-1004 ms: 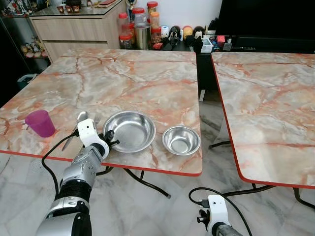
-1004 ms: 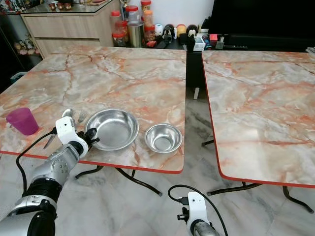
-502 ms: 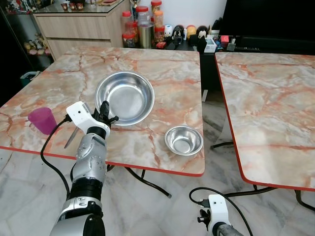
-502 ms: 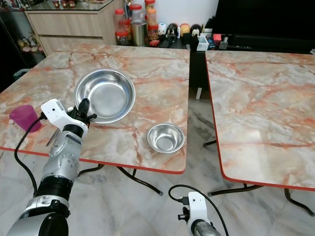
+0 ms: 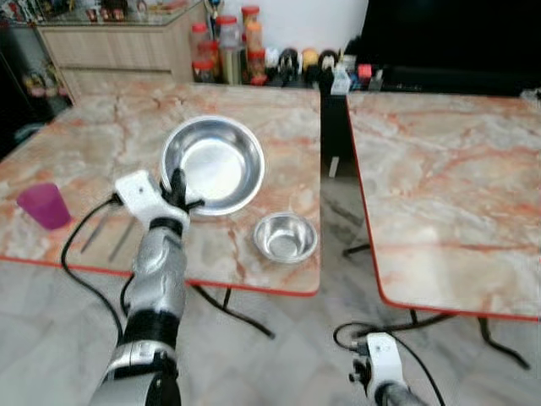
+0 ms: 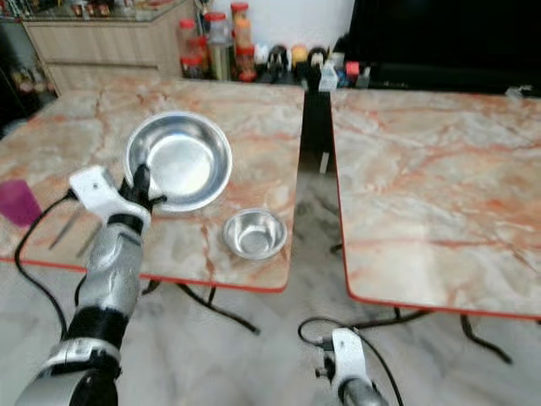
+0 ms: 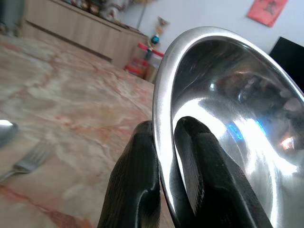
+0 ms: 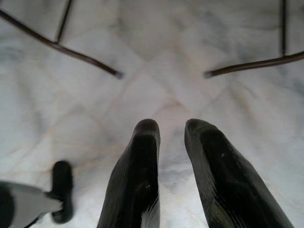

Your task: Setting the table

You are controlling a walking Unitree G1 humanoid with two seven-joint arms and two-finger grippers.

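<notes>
Blur over both eye views; fork and spoon (image 5: 108,235) barely readable beside purple cup (image 5: 44,205). Left gripper (image 5: 177,191) raised over marble table (image 5: 101,144), fingers pinched on rim of large steel bowl (image 5: 212,163), tilted, near small steel bowl (image 5: 286,237). Right gripper (image 8: 172,142) hanging low over floor, fingers slightly apart.

The large round steel bowl (image 5: 211,162) was held tilted above the left marble-topped table (image 5: 101,135), its rim pinched by the left gripper (image 5: 177,188). A small steel bowl (image 5: 286,237) sat on that table to the right, near the front edge. A purple plastic cup (image 5: 44,205) stood far left, with a fork (image 7: 26,161) and spoon (image 7: 5,131) lying between cup and gripper. A second marble-topped table (image 5: 439,169) stood right, across a gap. The right gripper (image 8: 171,142) hung over the floor.
</notes>
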